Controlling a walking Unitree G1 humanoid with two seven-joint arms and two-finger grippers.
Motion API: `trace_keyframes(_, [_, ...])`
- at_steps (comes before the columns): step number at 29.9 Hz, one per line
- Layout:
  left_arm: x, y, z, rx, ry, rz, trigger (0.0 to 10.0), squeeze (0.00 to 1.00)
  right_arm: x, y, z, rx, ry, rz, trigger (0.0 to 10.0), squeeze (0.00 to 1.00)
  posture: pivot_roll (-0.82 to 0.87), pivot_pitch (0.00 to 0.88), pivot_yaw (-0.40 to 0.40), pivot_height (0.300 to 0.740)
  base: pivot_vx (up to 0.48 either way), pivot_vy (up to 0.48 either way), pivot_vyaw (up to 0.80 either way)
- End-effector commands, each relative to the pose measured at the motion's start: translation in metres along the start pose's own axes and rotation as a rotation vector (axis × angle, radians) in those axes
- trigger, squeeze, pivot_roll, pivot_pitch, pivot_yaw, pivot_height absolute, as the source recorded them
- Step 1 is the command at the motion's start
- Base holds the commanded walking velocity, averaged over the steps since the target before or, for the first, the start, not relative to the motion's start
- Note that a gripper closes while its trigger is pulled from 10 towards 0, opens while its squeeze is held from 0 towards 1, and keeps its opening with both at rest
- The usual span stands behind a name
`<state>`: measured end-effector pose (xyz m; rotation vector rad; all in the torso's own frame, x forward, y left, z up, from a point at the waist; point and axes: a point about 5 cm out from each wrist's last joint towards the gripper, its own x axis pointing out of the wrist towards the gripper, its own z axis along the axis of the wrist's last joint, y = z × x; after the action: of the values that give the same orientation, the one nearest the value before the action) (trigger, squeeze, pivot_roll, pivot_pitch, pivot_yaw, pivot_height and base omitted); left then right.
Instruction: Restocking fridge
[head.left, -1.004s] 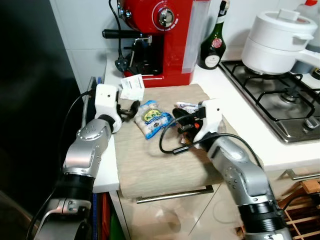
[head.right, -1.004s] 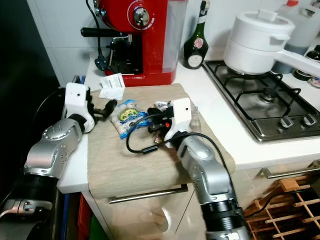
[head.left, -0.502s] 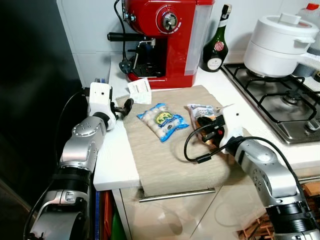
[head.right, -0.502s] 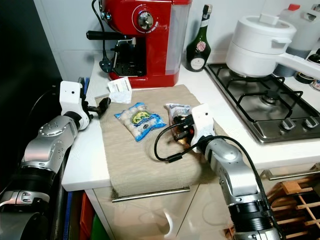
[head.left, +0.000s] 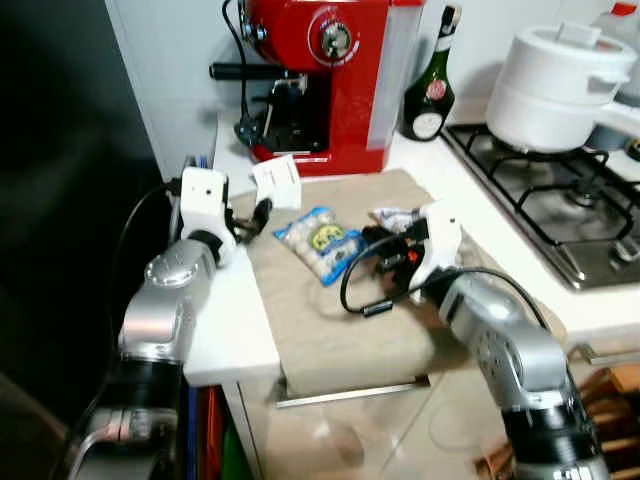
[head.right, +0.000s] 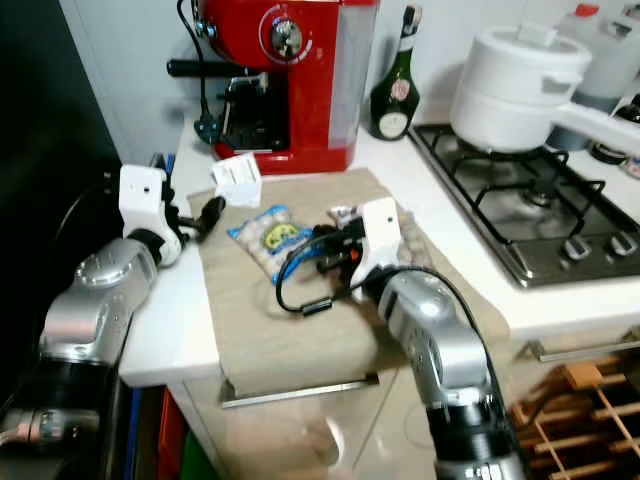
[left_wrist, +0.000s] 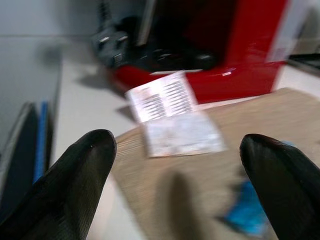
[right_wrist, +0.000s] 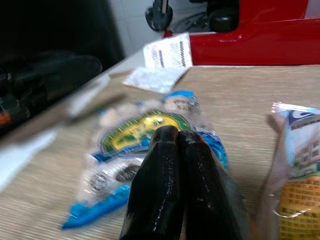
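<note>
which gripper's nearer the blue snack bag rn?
Right. The right gripper points at the blue snack bag from just beside it; the left gripper hovers farther off, by the paper slip.

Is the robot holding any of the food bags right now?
No. The left gripper is open beside the mat; the right gripper is shut, empty, pointing at the blue snack bag.

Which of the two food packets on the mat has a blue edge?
The packet of white balls, lying toward the left end effector. It has blue trim and a green-yellow label; the other packet, beside the right end effector, is clear with orange print.
</note>
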<state>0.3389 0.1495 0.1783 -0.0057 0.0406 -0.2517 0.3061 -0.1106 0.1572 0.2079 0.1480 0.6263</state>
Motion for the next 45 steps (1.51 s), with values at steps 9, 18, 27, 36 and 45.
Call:
trace_keyframes(9, [-0.014,-0.022,0.016,-0.035,-0.021,-0.104,10.0,0.00,-0.003,-0.007,0.017,0.104,-0.055,-0.018,10.0,0.00,-0.05,0.000,0.017,0.740,0.000,0.000,0.00])
trace_keyframes(18, [-0.022,-0.022,-0.002,-0.054,0.111,-0.080,10.0,0.00,-0.010,-0.008,0.022,0.143,-0.043,-0.001,10.0,0.00,-0.05,0.000,0.014,0.740,0.000,0.000,0.00])
trace_keyframes(27, [-0.028,-0.023,-0.014,-0.014,0.215,-0.102,10.0,0.00,-0.027,-0.025,0.026,0.022,0.052,-0.001,10.0,0.00,-0.05,0.000,0.022,0.740,0.000,0.000,0.00])
trace_keyframes(36, [-0.029,-0.017,-0.025,-0.056,0.296,-0.089,10.0,0.00,-0.033,-0.038,0.025,-0.069,0.117,-0.001,10.0,0.00,-0.06,0.000,0.026,0.740,0.000,0.000,0.00])
trace_keyframes(45, [-0.031,-0.006,-0.033,-0.112,0.337,-0.066,10.0,0.00,-0.026,-0.023,0.017,0.038,0.102,0.077,10.0,0.00,-0.05,0.000,0.044,0.740,0.000,0.000,0.00])
